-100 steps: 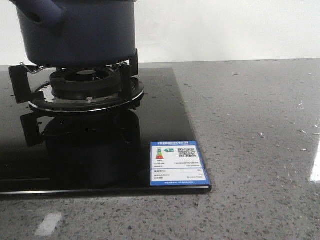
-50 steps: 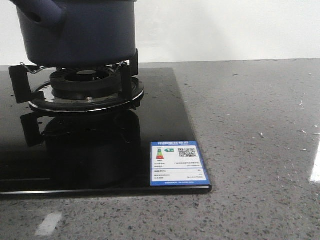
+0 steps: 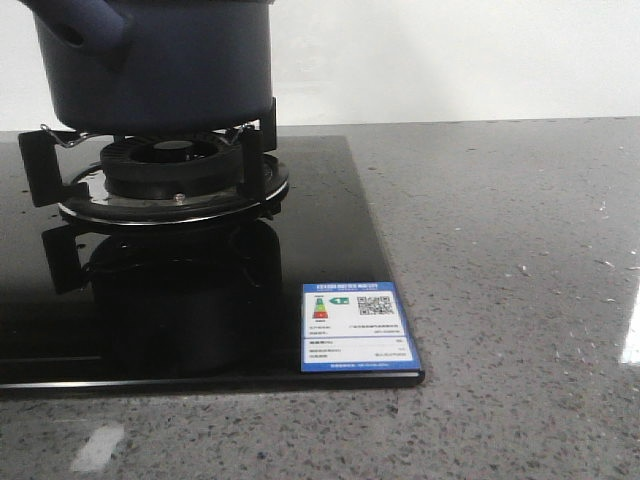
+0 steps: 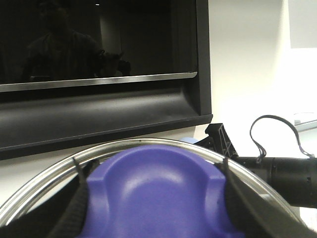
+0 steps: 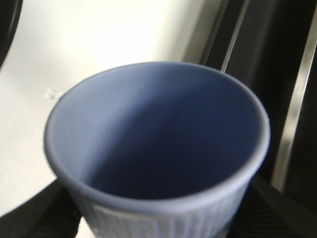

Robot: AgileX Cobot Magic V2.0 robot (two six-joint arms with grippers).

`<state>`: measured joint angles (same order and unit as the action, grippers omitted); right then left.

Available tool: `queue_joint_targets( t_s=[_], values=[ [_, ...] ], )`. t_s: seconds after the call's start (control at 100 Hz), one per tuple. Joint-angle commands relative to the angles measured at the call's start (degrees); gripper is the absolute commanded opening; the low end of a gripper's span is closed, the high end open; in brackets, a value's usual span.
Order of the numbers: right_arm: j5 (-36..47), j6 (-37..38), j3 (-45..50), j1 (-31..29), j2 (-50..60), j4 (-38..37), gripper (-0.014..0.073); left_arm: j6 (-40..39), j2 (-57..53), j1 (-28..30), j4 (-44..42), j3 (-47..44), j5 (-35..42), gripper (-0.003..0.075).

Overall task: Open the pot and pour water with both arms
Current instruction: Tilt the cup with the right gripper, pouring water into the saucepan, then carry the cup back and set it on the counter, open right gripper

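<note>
Pot (image 3: pixel 155 60) sat on burner (image 3: pixel 170 175), upper left of front frame, unchanged over last second. Left claw clenched on lid knob (image 4: pixel 153 193); right claw grasped cup (image 5: pixel 158 148). Lid off, pour pending.

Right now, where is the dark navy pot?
In the front view the pot sits at upper left, on the gas burner's supports over the black glass hob.

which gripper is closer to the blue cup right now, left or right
Right. The right gripper has the blue cup directly between its fingers. The left gripper is at a purple lid knob instead, with no cup in its view.
</note>
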<state>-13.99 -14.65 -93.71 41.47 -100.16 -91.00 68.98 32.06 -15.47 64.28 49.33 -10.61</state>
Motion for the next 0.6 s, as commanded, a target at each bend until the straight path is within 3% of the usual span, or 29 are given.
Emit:
queue_joint_targets(
  t_s=[0.0,0.17,0.37,0.59],
  values=[
    [-0.35,10.48,-2.2,-0.01,2.93,3.86,0.0287,-0.31,0.1,-0.55,0.61,1.87,2.82,0.025],
    [-6.89,30.54,-2.2,2.56,3.28,8.84,0.0287,-0.31,0.1,-0.55,0.61,1.87,2.82,0.025],
    [-22.16,42.31,-2.2,7.65,5.41,10.56,0.0287,-0.31,0.21,-1.2,0.61,1.87,2.69,0.025],
    [-25.24,51.97,-0.13,6.5,13.68,20.01,0.0287,-0.31,2.7,-4.36,0.21,1.87,2.91,0.025]
  ],
)
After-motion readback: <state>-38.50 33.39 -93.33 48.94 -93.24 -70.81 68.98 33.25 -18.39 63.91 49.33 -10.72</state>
